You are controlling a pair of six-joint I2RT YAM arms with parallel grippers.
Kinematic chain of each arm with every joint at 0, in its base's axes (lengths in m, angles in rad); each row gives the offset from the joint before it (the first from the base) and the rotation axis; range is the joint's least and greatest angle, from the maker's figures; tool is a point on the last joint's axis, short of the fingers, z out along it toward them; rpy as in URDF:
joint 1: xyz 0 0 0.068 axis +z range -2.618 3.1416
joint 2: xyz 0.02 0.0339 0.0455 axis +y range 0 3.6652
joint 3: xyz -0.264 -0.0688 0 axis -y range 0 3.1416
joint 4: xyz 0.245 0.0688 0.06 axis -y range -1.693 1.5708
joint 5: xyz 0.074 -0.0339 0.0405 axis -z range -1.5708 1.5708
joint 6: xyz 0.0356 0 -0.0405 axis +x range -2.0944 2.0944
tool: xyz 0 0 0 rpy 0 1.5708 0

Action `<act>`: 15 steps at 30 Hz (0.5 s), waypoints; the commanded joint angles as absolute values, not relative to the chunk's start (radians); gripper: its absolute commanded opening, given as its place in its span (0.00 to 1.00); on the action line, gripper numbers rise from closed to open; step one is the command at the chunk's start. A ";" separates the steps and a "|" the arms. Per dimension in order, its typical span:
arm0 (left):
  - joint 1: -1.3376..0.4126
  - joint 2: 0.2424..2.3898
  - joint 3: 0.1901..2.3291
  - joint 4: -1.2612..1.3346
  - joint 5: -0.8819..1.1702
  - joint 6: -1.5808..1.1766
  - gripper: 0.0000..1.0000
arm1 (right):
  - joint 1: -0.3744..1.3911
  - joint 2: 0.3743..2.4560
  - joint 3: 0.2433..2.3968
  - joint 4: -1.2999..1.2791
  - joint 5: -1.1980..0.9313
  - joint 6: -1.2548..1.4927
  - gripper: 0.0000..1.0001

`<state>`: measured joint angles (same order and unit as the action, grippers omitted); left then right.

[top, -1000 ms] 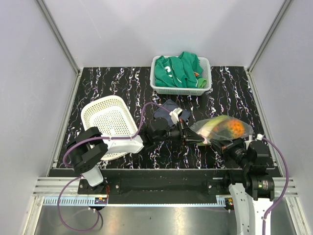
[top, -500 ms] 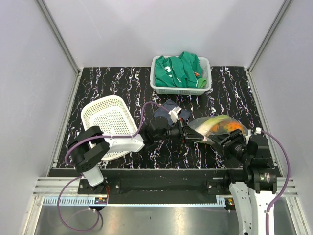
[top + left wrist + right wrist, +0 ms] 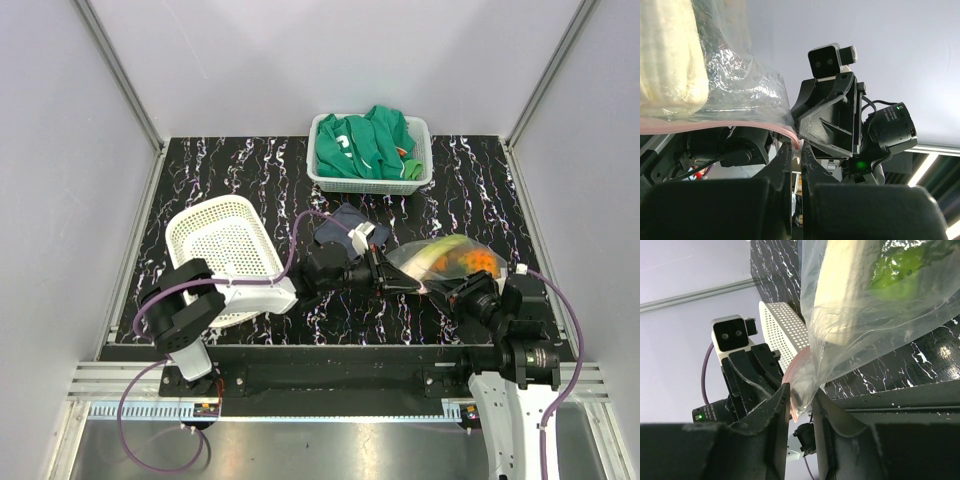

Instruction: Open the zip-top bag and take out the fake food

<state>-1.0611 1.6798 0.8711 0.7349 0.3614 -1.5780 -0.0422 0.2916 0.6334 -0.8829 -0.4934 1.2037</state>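
The zip-top bag (image 3: 452, 260) is a clear pouch held between both grippers at the table's front right. Fake food shows inside it: a pale leek (image 3: 438, 254) and orange pieces (image 3: 483, 262). My left gripper (image 3: 413, 284) is shut on the pink zip strip (image 3: 730, 127) at its end (image 3: 797, 144). My right gripper (image 3: 441, 291) is closing on the bag's corner (image 3: 805, 390), right beside the left one. The right wrist view shows the bag (image 3: 870, 325), the leek (image 3: 847, 295) and a green piece (image 3: 897, 262). The left wrist view shows the leek (image 3: 667, 55).
A white basket (image 3: 190, 232) stands upright at the left, over the left arm. A white basket (image 3: 420, 175) at the back holds a green garment (image 3: 362, 145). A dark grey-blue cloth (image 3: 340, 222) lies behind the left wrist.
The right wrist has drawn slightly left and back toward the left gripper. The bag has bunched a little narrower. The left gripper keeps its hold.
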 commanded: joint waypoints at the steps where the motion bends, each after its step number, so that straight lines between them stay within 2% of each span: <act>1: -1.080 1.697 0.907 0.792 0.350 -1.580 0.00 | -0.043 0.299 0.624 -0.827 -0.525 1.258 0.30; 5: -1.081 1.709 0.899 0.812 0.356 -1.597 0.00 | -0.043 0.308 0.638 -0.841 -0.505 1.253 0.19; 6: -1.081 1.707 0.897 0.802 0.359 -1.595 0.00 | -0.043 0.319 0.643 -0.848 -0.505 1.249 0.14; 7: -1.081 1.707 0.893 0.798 0.360 -1.594 0.00 | -0.043 0.327 0.649 -0.856 -0.505 1.240 0.03; 8: -1.080 1.707 0.890 0.804 0.360 -1.595 0.00 | -0.043 0.333 0.661 -0.867 -0.505 1.236 0.00; 15: -1.048 1.683 0.850 0.765 0.322 -1.583 0.00 | -0.043 0.243 0.660 -0.897 -0.529 1.334 0.00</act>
